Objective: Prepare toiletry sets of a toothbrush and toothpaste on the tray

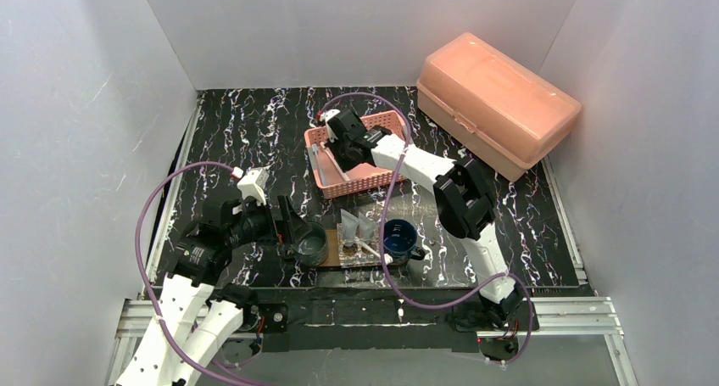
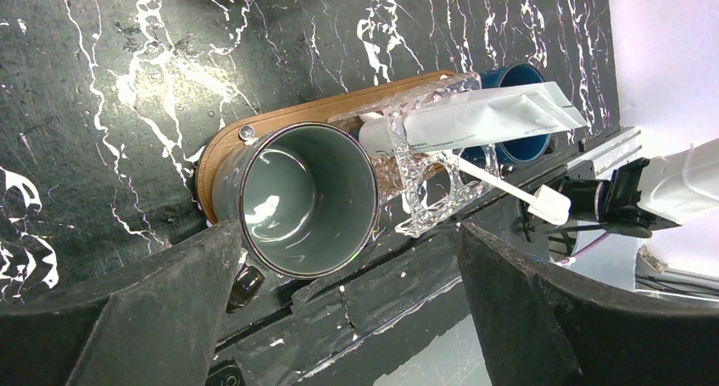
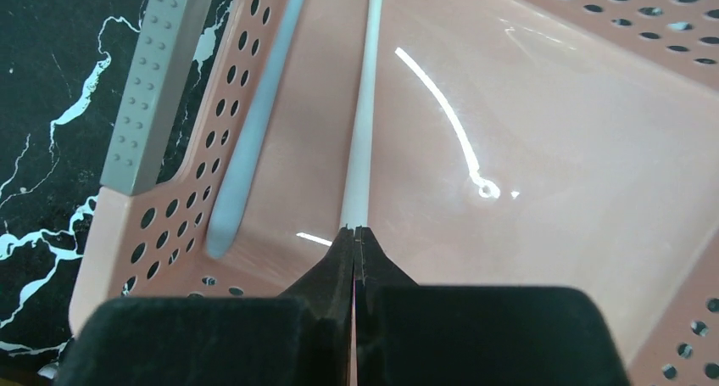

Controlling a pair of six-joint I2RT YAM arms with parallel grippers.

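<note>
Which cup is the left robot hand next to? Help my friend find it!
Find the brown wooden tray at the near edge of the black table; three cups stand along it. Yours is the left-end cup, just ahead of the open left gripper: smoky grey-green, unlike the clear glass and blue mug.

White arm links (image 1: 182, 305), black joint housings (image 1: 462, 201), looping purple cables (image 1: 181, 170), thick matte black wedge-shaped fingers (image 2: 127, 318)
</note>
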